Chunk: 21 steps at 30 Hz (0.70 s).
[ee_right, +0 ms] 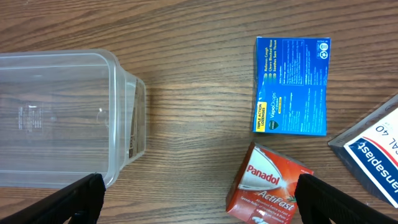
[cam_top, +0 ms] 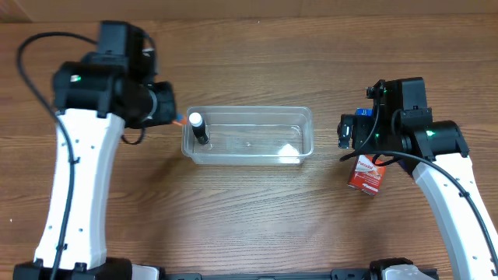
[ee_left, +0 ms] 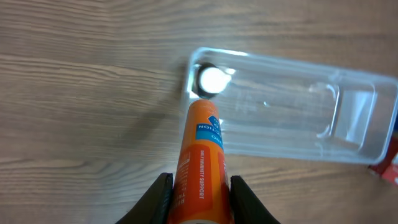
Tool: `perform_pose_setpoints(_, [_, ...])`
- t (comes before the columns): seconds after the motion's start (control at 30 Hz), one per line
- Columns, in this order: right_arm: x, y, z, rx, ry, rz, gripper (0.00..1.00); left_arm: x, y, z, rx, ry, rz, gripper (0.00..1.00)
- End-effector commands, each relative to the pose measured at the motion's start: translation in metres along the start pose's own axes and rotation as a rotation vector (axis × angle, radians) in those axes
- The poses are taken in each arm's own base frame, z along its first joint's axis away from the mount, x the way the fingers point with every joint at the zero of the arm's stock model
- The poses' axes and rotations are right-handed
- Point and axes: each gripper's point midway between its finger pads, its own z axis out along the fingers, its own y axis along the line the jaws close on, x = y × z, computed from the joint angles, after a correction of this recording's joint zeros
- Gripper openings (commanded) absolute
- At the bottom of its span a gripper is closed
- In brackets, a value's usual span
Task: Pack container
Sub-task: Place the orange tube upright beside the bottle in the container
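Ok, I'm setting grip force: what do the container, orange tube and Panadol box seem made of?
The container: clear glossy plastic, see-through with glinting corners. The orange tube: probably smooth printed plastic, slightly shiny. The Panadol box: printed cardboard, judging by its sharp folded edges.

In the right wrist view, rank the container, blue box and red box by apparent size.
1. Container, largest.
2. Blue box and red box look alike; the frame edge cuts the red one.

On your wooden table [cam_top: 257, 225] you have the container [cam_top: 249, 144] near the middle. Off to its right lie a red box [ee_right: 267, 186], a blue box [ee_right: 291, 86] and a white box [ee_right: 373, 152] (cut off at the frame edge).
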Motion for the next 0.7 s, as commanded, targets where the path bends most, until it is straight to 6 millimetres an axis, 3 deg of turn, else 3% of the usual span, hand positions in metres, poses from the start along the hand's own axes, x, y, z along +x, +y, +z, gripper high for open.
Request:
perform_pose_setpoints(0.0, [-0.013, 0.002, -0.01, -0.008, -0.044, -0.003, 1.0, 0.01, -0.012, 0.027, -0.029, 0.066, 0.049, 0.05])
perform_pose_setpoints(0.13, [-0.013, 0.002, -0.01, -0.008, -0.044, -0.003, 1.0, 0.028, -0.02, 0.067, -0.047, 0.155, 0.071, 0.04])
perform_pose_setpoints(0.3, [-0.013, 0.002, -0.01, -0.008, -0.044, -0.004, 1.0, 0.046, -0.011, 0.111, -0.078, 0.218, 0.069, 0.06])
perform_pose_setpoints(0.43, [-0.013, 0.002, -0.01, -0.008, -0.044, -0.003, 0.99, 0.045, 0.004, 0.129, -0.153, 0.203, 0.077, 0.1])
perform_pose_setpoints(0.67, [-0.012, 0.002, -0.01, -0.008, -0.043, -0.003, 1.0, 0.035, 0.001, 0.137, -0.147, 0.168, 0.078, 0.13])
